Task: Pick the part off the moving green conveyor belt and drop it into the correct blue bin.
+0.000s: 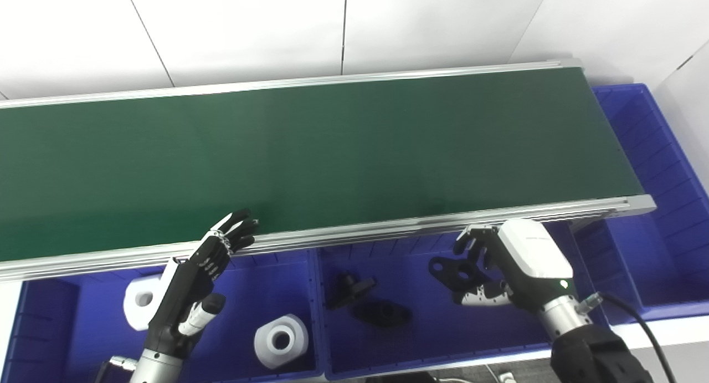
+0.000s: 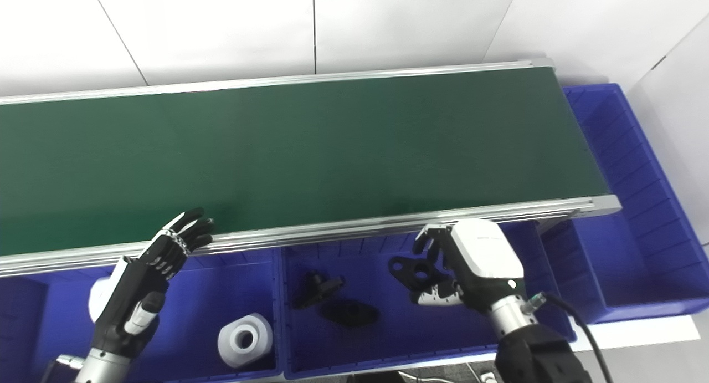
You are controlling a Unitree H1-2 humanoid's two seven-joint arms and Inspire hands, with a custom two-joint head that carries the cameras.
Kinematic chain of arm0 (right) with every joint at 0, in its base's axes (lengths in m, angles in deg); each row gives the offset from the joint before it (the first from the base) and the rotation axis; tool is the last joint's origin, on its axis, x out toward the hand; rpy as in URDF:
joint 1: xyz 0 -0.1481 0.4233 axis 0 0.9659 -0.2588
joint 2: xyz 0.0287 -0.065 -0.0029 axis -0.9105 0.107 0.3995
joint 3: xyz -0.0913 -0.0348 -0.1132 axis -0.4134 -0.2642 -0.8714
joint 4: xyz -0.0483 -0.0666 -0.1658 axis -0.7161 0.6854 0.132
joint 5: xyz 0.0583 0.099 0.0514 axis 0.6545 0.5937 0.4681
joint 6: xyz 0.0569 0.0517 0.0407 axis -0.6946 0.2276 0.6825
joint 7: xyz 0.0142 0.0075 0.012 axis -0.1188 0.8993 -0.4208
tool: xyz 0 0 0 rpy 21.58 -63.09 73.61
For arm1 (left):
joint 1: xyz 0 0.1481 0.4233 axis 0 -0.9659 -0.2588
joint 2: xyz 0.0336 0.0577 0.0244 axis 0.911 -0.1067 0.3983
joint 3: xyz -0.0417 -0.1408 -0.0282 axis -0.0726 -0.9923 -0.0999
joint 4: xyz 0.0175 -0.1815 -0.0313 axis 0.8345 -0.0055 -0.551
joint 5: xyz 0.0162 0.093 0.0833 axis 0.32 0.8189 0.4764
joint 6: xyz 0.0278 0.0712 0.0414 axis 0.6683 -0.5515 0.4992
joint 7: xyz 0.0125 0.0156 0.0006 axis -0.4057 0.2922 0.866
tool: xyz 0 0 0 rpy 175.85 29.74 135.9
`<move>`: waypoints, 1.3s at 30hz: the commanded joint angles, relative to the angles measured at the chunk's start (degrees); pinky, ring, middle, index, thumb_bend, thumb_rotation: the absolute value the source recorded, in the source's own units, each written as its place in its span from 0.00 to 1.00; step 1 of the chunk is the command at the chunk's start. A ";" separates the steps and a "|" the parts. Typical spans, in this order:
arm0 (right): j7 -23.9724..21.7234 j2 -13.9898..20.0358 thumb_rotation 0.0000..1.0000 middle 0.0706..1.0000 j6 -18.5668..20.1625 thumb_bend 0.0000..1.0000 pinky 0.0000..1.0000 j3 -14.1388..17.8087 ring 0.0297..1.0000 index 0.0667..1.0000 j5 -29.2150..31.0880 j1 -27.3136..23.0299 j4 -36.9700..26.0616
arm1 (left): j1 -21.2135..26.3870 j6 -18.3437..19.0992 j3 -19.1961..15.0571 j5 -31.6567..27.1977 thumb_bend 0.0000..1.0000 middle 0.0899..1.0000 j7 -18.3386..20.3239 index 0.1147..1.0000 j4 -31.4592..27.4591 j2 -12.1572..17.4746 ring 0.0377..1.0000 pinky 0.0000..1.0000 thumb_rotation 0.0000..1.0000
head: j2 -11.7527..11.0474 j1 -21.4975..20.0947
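The green conveyor belt [image 1: 310, 156] is a long, matte, dark green band framed by ribbed aluminium rails, and its surface is bare. Just below its near rail sits a row of glossy blue plastic bins with slotted inner walls.

The right hand [image 1: 501, 266], black-fingered with a smooth white shell on its back, hangs over the middle bin [image 1: 437, 327], just below the belt's near rail. Its fingers are curled around the black part [image 1: 451, 271], a flat, matte piece with a rounded lug and a hole through it; the part is held above the bin floor, clear of the belt. Deeper in the same bin lie two more black parts [image 1: 368, 302], one angular, one an oval flange, touching each other.

The left hand [image 1: 202, 272] is empty, fingers stretched straight and a little spread, fingertips reaching the belt's near rail. It stands over the left bin [image 1: 243, 294], which holds two white cylindrical parts with round bores: one white part [image 1: 281, 340] near the bin's front, another white piece [image 1: 141, 301] partly hidden behind the left arm.

A further blue bin [image 1: 659, 167] runs along the belt's right end.
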 commanded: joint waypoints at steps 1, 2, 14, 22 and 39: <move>-0.22 0.35 0.28 0.59 -0.49 0.67 0.50 0.93 0.57 0.55 -1.72 0.03 -2.15 | -0.31 -0.81 -0.38 0.15 0.85 0.82 0.38 0.85 -1.79 -0.13 0.85 0.83 0.84 | 0.00 0.09; -0.76 0.40 0.37 0.62 -0.58 0.73 0.53 0.98 0.60 0.58 -2.62 0.08 -2.19 | -0.33 -0.63 -0.37 0.24 0.85 0.82 0.38 0.85 -1.91 -0.21 0.85 0.83 0.84 | -0.03 0.13; -8.36 -0.63 0.75 0.76 -0.52 0.99 0.63 3.10 0.73 0.73 -5.89 -0.32 -5.08 | -0.35 -0.08 -0.48 0.82 0.85 0.82 0.38 0.86 -2.38 -0.81 0.85 0.83 0.85 | -0.17 0.37; -9.63 -1.39 0.76 0.73 -1.57 1.00 0.59 4.00 0.69 0.71 -3.73 -0.38 -6.81 | -0.35 -0.42 -0.65 0.96 0.86 0.82 0.37 0.86 -2.02 -0.98 0.85 0.82 0.85 | -0.29 0.62; -6.38 -9.88 0.94 0.69 -6.25 0.93 0.59 3.07 0.65 0.74 35.17 0.30 -17.33 | 0.31 -2.47 0.03 1.95 0.86 0.82 0.44 0.85 0.84 -2.29 0.83 0.81 0.83 | -2.96 6.62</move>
